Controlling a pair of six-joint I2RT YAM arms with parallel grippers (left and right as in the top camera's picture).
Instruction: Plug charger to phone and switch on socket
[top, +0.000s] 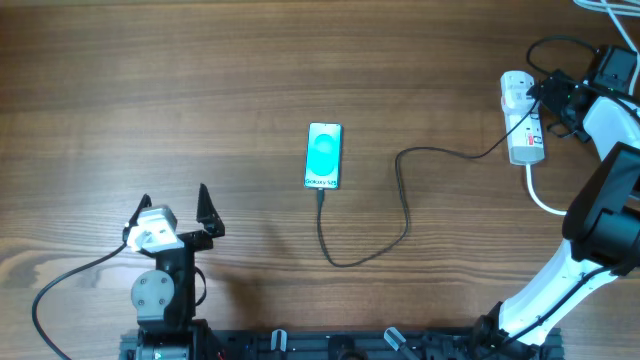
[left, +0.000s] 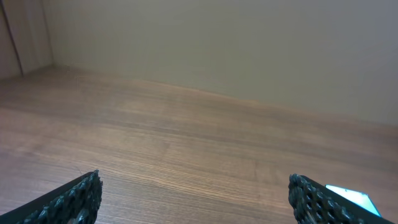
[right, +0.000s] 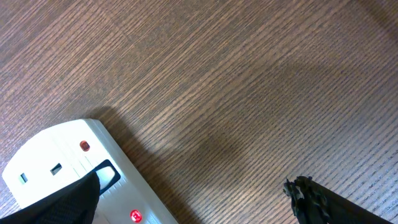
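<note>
The main risk lies at the socket (top: 527, 140), near the counter's (top: 200, 80) far right corner. The right arm (top: 600, 215) must press a small switch with jaws spread wide. One finger (right: 59, 208) hangs over the strip's face while the other (right: 323, 202) is well off it over bare wood, so a push slightly off target could miss the rocker or shove the strip sideways. A shifted strip would tug the charger (top: 404, 200), whose thin black lead loops across to the lower end of the phone (top: 323, 155) mid-counter. The plug looks seated there, though it is too small to confirm, and a tug could pull it loose. One red lamp glows on the strip, so it may already be on, and another press would undo that. The right arm reaches up and bends inward over the socket's upper end. The left arm (top: 160, 290) is raised near its base, jaws wide and empty, well apart from the phone.
</note>
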